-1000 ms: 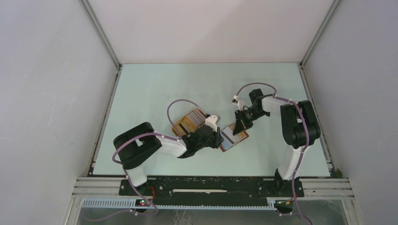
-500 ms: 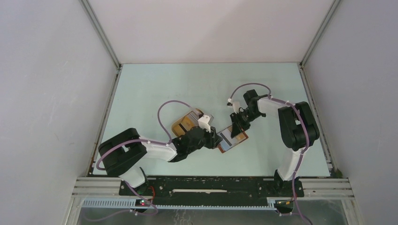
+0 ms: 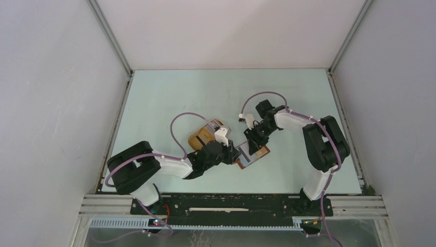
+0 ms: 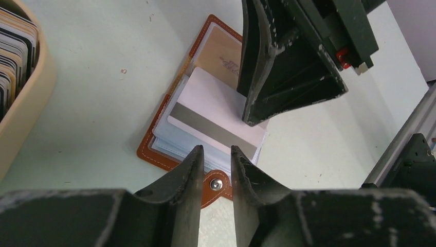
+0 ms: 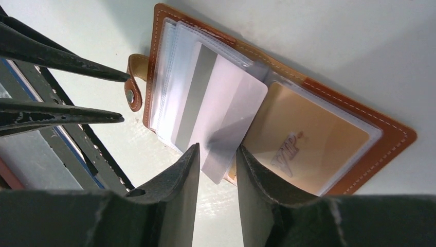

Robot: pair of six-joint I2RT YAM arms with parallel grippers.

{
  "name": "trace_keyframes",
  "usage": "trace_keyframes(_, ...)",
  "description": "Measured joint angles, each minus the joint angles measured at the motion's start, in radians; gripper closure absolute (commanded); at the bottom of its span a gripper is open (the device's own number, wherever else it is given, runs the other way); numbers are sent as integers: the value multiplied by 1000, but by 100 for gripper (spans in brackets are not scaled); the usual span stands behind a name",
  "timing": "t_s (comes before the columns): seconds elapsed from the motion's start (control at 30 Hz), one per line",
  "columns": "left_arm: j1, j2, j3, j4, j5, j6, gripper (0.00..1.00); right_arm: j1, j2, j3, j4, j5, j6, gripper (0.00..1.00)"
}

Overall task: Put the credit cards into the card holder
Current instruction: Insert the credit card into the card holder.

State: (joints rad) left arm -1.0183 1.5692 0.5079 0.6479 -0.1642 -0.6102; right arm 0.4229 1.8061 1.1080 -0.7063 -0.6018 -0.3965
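**A:** What's the count?

**B:** Two tools, one holder [image 5: 398, 138] and one tray [image 4: 31, 118]. The left tool [image 4: 216, 152] has its fingers a narrow slit apart and grips nothing. The right tool [image 5: 217, 154] is also narrowly parted, with nothing pinched.

**A:** And the cards?

**B:** One white card [image 5: 226, 108] with a grey stripe lies on the holder's sleeves [image 5: 172, 62], its corner under the right tool's tips. I can't tell if any edge is tucked in. One tan card [image 5: 303, 134] sits inside a sleeve just right of those tips. The other cards [image 4: 15, 56] stand edge-on in the tray, off to the left tool's left. They're packed too tight to count, and the frame cuts the tray off.

**A:** The holder itself?

**B:** It lies open flat on the bench [image 4: 92, 77], just ahead of the left tool. It's brown leather with pale stitching and glossy clear sleeves, stacked so I can't number them. Its one rounded tab [image 5: 136, 64], with one metal snap [image 5: 130, 95], sits just past the left tool's tips.
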Motion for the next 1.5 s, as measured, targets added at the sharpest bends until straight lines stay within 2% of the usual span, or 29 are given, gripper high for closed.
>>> trace_keyframes(0.5, 0, -21, -14, -3, -18, -10, 69, 95, 0, 2, -21, 41, -30, 48)
trace_keyframes(0.67, 0, -50, -46, 22, -14, -11, 67, 108, -1, 11, -42, 44, -45, 33)
trace_keyframes(0.73, 0, -59, -61, 32, -11, -10, 67, 108, -10, 12, -51, 45, -56, 31)
trace_keyframes(0.9, 0, -102, -95, 75, 9, -10, 67, 107, -61, 12, -68, 53, -87, 30)
trace_keyframes(1.3, 0, -267, -217, 180, 39, -6, 66, 88, -243, 12, -90, 8, -160, 42)
trace_keyframes(1.4, 0, -377, -228, 150, 37, 24, 61, 81, -340, -1, -71, -11, -180, 42)
trace_keyframes(1.47, 0, -463, -228, 131, 35, 55, 46, 76, -437, -28, -42, -36, -202, 40)
trace_keyframes(1.5, 0, -499, -228, 121, 34, 71, 35, 74, -479, -43, -27, -48, -214, 38)
